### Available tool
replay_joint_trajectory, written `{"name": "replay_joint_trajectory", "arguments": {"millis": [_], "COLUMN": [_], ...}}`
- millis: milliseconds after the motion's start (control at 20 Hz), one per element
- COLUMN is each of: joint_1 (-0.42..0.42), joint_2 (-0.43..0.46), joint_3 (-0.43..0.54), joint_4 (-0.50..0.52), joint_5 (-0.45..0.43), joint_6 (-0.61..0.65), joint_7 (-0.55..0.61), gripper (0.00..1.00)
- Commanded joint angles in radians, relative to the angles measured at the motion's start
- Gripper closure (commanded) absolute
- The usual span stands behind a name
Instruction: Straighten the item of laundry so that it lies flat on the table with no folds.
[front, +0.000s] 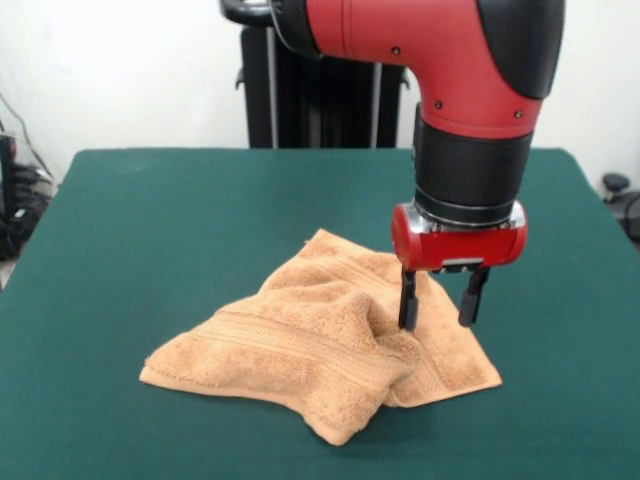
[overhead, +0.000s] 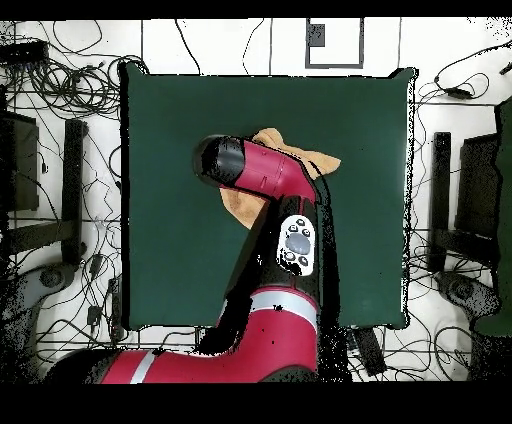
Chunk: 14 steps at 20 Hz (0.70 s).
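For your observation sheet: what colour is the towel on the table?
Orange-tan, with woven ribbed bands; the towel shows best in the front view.

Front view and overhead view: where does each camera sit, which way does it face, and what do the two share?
Front view: sits across the dark green felt-topped table, facing the robot; shows the crumpled orange-tan terry towel, the red and black arm's wrist, and the open end effector over the towel's edge.
Overhead view: sits above, looking straight down, robot base at the bottom; the arm covers most of the towel, hiding the end effector.
Shared: table, towel and arm, turned half round between views.
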Motion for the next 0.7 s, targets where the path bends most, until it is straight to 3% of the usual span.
{"name": "replay_joint_trajectory", "arguments": {"millis": [50,700], "joint_1": [0.037,0.007], "joint_2": [0.071,0.098], "joint_3": [0.123,0.150], "joint_4": [0.069,0.056], "joint_5": [0.044,0.041], "joint_6": [-0.047,-0.083], "joint_7": [0.275,0.234], "gripper": [0.00,0.00]}}
